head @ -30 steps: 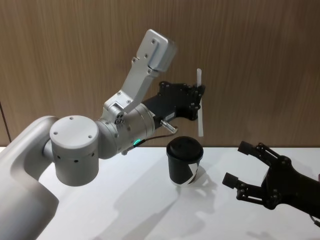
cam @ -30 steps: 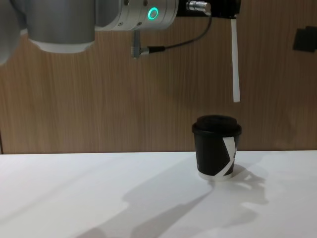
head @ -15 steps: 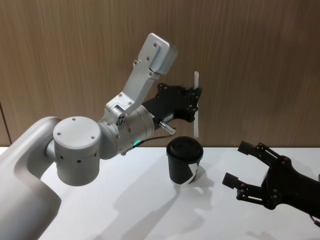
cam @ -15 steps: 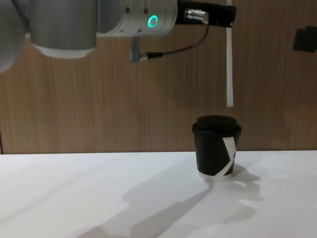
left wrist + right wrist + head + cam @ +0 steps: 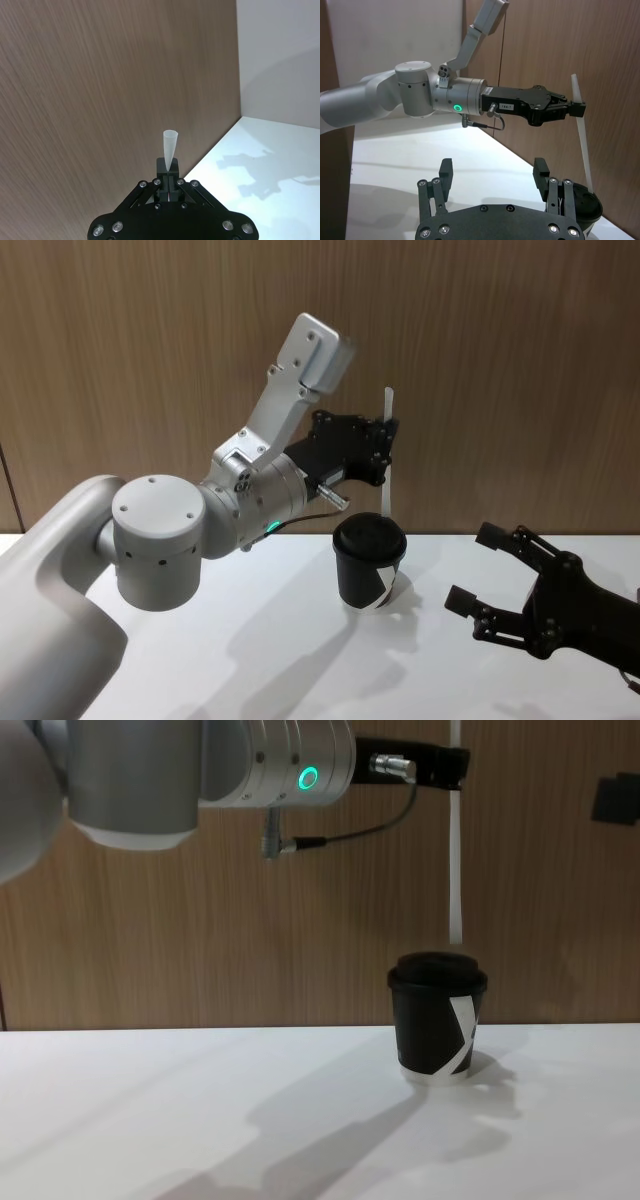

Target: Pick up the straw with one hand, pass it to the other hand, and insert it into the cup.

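My left gripper (image 5: pixel 388 435), on the silver wrist with the green ring, is shut on the straw (image 5: pixel 386 478) near its upper part. The white straw (image 5: pixel 455 870) hangs upright, with its lower end just above the domed lid of the black cup (image 5: pixel 438 1015). That cup (image 5: pixel 369 562) stands on the white table. In the left wrist view the straw (image 5: pixel 169 149) sticks out from between the closed fingers of the left gripper (image 5: pixel 168 172). My right gripper (image 5: pixel 475 565) rests open to the right of the cup, empty. In the right wrist view the right gripper (image 5: pixel 493 167) faces the straw (image 5: pixel 582 135) and cup (image 5: pixel 585 201).
The white table (image 5: pixel 250 640) spreads wide to the left and in front of the cup. A brown wood-grain wall (image 5: pixel 520 360) stands close behind the cup and the left arm.
My left gripper has carried the straw leftward and down, so its lower end now hangs just above the cup's lid. The right gripper and the cup have stayed put.
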